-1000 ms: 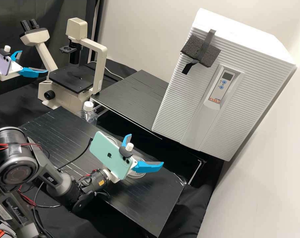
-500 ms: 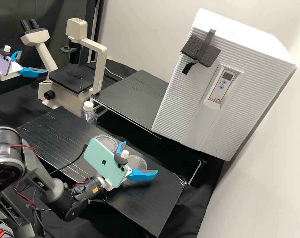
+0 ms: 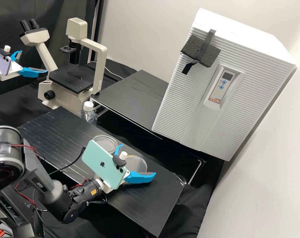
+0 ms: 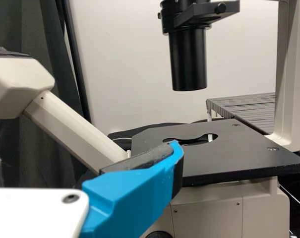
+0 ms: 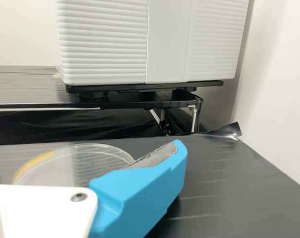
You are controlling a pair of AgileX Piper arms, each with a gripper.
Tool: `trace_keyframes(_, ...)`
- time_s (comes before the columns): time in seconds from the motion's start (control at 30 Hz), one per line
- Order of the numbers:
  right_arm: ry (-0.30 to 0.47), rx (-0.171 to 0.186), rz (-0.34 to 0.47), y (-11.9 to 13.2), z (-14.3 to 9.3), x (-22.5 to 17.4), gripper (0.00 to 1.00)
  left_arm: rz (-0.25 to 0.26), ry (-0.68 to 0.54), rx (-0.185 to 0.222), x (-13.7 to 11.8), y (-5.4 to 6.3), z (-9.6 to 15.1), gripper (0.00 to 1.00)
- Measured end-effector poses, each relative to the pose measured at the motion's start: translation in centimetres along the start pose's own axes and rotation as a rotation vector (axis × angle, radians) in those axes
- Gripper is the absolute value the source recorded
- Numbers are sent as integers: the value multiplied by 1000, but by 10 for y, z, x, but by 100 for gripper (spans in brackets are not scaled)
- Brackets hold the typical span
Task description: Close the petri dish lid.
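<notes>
We are finding the right gripper [image 3: 138,159] standing wide over the near black board [image 3: 57,132], its two blue fingers spreading well apart. Behind it in the high view, partly between those fingers, a clear round petri dish piece with an amber patch on its rim [image 3: 141,163] is lying flat on the board. In the right wrist view, one finger [image 5: 140,191] is overlapping the edge of this piece; we cannot tell whether the two are touching. A second clear round petri dish piece [image 3: 105,140] is lying near the first on the same board, with the mint-green smartphone [image 3: 103,165] on the right arm covering part of it in the high view. We cannot tell which piece is serving as the lid.

We are seeing the left gripper [image 3: 34,61] hanging beside the inverted microscope [image 3: 102,66], also standing wide. In the left wrist view, its finger [image 4: 135,198] is crossing in front of the black stage [image 4: 229,158]. A lilac smartphone [image 3: 1,62] is riding on the left arm.

A white-capped clear bottle [image 3: 88,115] is standing between the microscope and the near board. A ribbed white incubator [image 3: 176,109] is standing at the raised black board [image 3: 133,96], with a dark foam pad [image 3: 211,58] sitting taped to its front.
</notes>
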Motion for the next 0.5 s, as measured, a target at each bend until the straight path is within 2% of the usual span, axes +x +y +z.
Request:
trace_keyframes(0.23, -35, -8, 27, 5, 6, -2, 100, 0, 0, 0, 0, 0, 0, 100)
trace_keyframes(0.5, -36, -20, 23, 6, 7, -3, 100, 0, 0, 0, 0, 0, 0, 100)
